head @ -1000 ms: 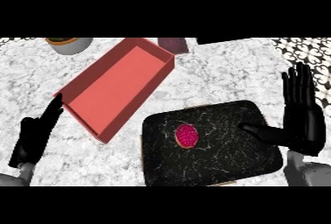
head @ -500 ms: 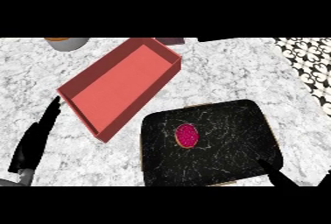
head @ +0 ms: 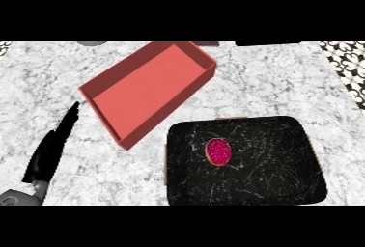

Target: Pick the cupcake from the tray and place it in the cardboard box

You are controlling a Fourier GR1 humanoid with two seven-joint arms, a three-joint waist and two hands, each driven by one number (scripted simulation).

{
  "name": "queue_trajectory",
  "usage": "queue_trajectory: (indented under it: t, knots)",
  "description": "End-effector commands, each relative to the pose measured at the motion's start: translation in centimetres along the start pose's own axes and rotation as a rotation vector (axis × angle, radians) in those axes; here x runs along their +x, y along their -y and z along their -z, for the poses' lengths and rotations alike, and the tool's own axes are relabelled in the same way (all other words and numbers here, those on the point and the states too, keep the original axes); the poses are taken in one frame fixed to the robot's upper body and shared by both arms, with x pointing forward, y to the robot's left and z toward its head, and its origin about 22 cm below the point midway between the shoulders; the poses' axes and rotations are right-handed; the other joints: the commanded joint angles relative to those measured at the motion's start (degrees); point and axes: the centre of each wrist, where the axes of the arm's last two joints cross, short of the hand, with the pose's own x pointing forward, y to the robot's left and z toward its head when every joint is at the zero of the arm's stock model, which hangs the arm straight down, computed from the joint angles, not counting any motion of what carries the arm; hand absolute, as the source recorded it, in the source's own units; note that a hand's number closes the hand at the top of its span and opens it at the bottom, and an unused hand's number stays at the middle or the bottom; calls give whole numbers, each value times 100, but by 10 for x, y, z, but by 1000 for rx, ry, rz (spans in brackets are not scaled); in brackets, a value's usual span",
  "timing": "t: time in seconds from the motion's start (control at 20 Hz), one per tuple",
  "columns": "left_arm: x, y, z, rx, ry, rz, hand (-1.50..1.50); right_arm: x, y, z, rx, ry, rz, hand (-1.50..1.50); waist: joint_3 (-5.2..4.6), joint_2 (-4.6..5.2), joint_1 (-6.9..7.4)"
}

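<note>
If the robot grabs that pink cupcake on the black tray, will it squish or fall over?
Probably a bit of both. The cupcake is small beside the tray, so it likely weighs little and lifts easily. Cupcakes are usually soft, so curling fingers might dent it. It shows as a narrow oval from above; a sideways push might tip or slide it across the smooth-looking tray.

Pink cupcake [head: 219, 151] on black tray [head: 285, 178]

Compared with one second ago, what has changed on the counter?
The right hand has left the view through the lower right corner. The view itself has shifted, so everything sits further right. The left hand stays open at the left, and the cupcake still lies untouched on the black tray beside the red box.
</note>
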Motion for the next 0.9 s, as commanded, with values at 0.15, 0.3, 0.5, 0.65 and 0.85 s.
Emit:
queue_trajectory:
  t: [0.15, 0.3, 0.5, 0.65, 0.85]
  knots:
    - [-4, 16, 12, -41, 38, 5, 0, 72, 15, -44, 11, -101, -160, -150, -6, 97, 275]
    - [2, 8, 20, -32, 55, 5, 0, 91, 19, -55, 26, -162, -214, -150, -3, 114, 339]
    - [4, 19, 15, -56, 69, 3, 0, 103, 22, -54, 9, -235, -258, -150, -2, 153, 460]
    - [4, 19, 27, -51, 56, 19, 0, 114, 25, -51, 57, -241, -262, -150, 0, 157, 429]
    - [1, 30, 13, -83, 63, 16, 0, 120, 26, -43, 82, -297, -272, -150, 2, 160, 516]
